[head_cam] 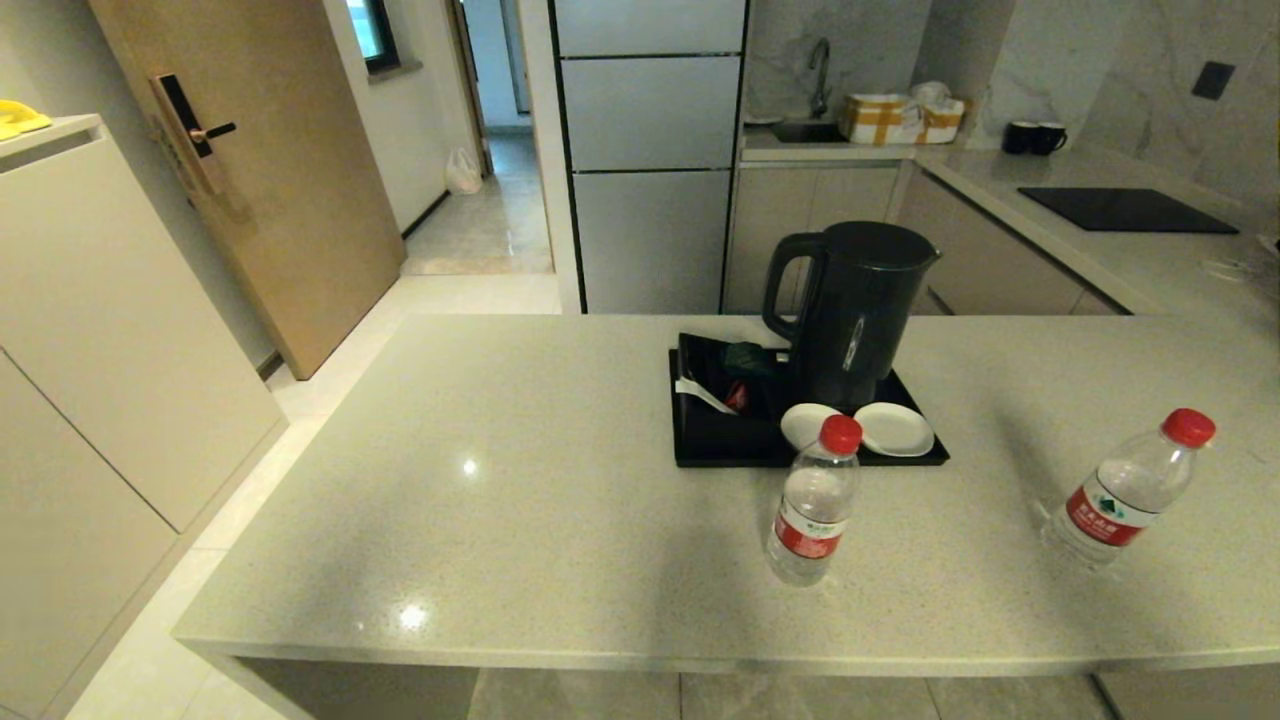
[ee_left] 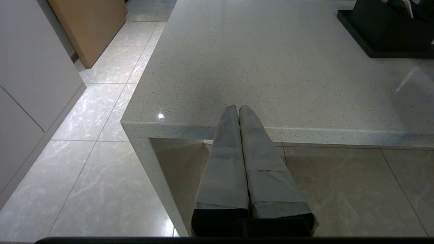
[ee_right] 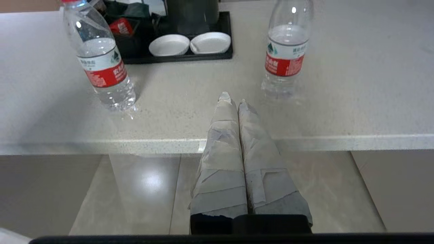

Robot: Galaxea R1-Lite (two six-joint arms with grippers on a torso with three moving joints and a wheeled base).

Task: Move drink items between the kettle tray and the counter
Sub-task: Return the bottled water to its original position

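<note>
Two clear red-capped water bottles stand upright on the grey speckled counter [head_cam: 520, 480], one [head_cam: 813, 505] just in front of the kettle tray [head_cam: 715, 445], the other [head_cam: 1125, 495] far right. The black tray holds a black kettle [head_cam: 855, 310] and two white coasters [head_cam: 893, 428]. Neither arm shows in the head view. My right gripper [ee_right: 233, 100] is shut and empty, hovering at the counter's near edge between the two bottles [ee_right: 101, 64] [ee_right: 285, 51]. My left gripper [ee_left: 237, 108] is shut and empty near the counter's front left corner, the tray [ee_left: 386, 37] far off.
Sachets lie in a holder [head_cam: 725, 375] on the tray's left side. Behind, a grey worktop carries a black cooktop [head_cam: 1125, 208], two black mugs [head_cam: 1035, 137] and a sink with a tap [head_cam: 815, 110]. A wooden door [head_cam: 260, 170] and cabinets stand at left over tiled floor.
</note>
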